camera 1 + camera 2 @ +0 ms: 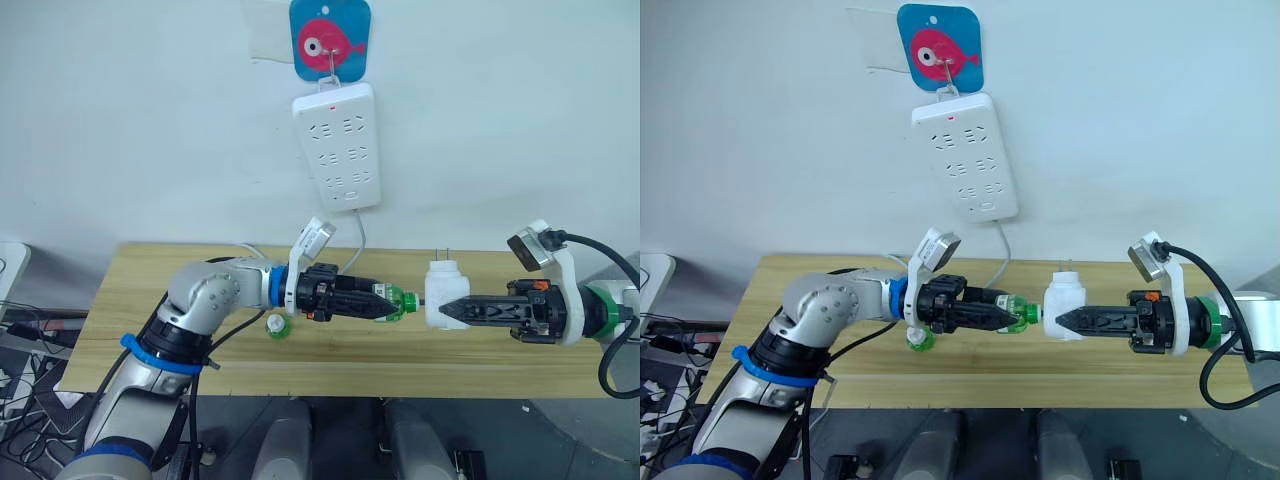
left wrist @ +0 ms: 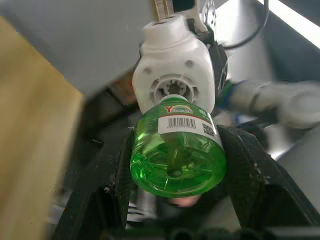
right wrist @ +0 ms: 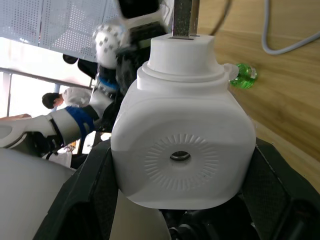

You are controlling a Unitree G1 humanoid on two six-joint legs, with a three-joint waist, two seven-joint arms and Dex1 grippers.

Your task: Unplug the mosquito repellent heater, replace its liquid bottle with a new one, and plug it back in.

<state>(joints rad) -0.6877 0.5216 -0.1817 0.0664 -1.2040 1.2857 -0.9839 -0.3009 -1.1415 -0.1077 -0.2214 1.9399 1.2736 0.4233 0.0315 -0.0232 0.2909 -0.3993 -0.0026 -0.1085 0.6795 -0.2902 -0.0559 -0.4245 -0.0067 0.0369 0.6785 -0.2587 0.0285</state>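
The mosquito repellent heater [image 1: 446,290], a white rounded unit with two prongs pointing up, hangs above the table with my right gripper [image 1: 452,310] shut on it. My left gripper [image 1: 388,303] is shut on a green liquid bottle [image 1: 404,303], held sideways. In the left wrist view the bottle [image 2: 177,155] has its neck at the round socket of the heater [image 2: 175,75]. A second green bottle [image 1: 277,326] stands on the wooden table [image 1: 500,350] just below my left wrist. The right wrist view shows the heater's domed face [image 3: 182,150] between the fingers.
A long white power strip [image 1: 337,147] hangs on the wall under a blue fish hook [image 1: 330,38], and its cable [image 1: 358,245] drops to the table. The table's middle is well below both grippers.
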